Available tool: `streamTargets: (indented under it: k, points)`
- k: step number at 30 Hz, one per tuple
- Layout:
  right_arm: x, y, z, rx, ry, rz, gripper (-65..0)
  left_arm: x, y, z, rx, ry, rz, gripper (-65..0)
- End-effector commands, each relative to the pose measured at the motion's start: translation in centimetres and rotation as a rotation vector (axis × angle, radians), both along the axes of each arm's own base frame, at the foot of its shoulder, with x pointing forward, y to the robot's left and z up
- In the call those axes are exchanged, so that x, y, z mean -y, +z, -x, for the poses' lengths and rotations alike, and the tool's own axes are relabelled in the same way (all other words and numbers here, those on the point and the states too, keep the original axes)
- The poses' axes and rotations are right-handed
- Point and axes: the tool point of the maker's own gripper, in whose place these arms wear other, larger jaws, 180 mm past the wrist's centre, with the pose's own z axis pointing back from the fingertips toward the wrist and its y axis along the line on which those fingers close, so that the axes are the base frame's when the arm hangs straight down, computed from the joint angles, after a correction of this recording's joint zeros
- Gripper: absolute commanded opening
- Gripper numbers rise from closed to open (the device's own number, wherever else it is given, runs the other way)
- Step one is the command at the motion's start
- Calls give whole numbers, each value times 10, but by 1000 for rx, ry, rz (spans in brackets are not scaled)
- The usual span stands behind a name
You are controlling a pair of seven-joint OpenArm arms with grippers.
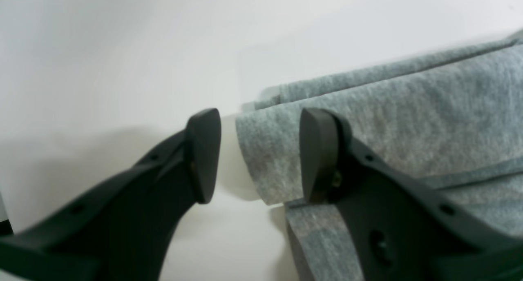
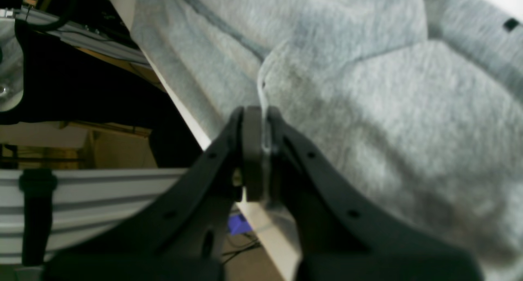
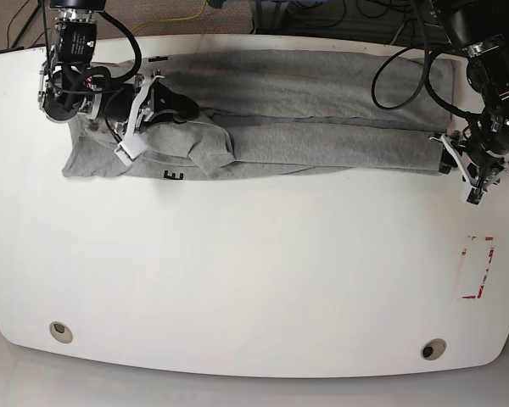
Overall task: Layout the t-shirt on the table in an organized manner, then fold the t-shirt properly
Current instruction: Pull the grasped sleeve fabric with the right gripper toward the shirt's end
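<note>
Across far half of table point(image 3: 237, 280), grey t-shirt point(image 3: 322, 136) is laid in long folded strip. Fabric fold is pinched by right gripper point(image 2: 261, 128), likely for lifting. Left gripper point(image 1: 259, 154) is held apart, straddling opposite corner, nothing grasped yet.

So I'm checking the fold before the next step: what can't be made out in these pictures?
- Lettering on the t-shirt: base view, folded under; only one letter and part of another show.
- Which part of the shirt it pinches: right wrist view, too close and blurred.
- Left gripper: open at the shirt's end; contact unclear, blurred.
</note>
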Motion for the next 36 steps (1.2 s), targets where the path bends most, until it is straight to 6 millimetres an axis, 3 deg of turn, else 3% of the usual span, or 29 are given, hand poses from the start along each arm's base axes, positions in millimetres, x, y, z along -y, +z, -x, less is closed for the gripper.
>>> streamTargets:
  k: [1,16,19,23,25,27,32,36]
  points:
    - [3,10,-5,36,0,-8,-637,-4,14,-9,47,-8,-14,-357]
    - [14,-2,14,-21,17,41,-612,-4,14,-9,47,-8,-14,-357]
    - [19,-5,20,-39,24,59,-506,-4,14,-9,47,-8,-13,-357]
    - [25,-6,22,-44,26,75,-235,-4,14,-9,47,-8,-13,-357]
    - [27,-5,22,-43,25,79,-132,-4,14,-9,47,-8,-13,-357]
    - [27,-6,22,-44,23,79,-81,-3,14,-9,46,-9,-13,-357]
    - [30,-4,19,-37,13,82,-140,-1,21,-10,66,-19,-25,-357]
    - [48,0,10,-12,-62,101,-216,3,32,-10,92,-34,-45,-357]
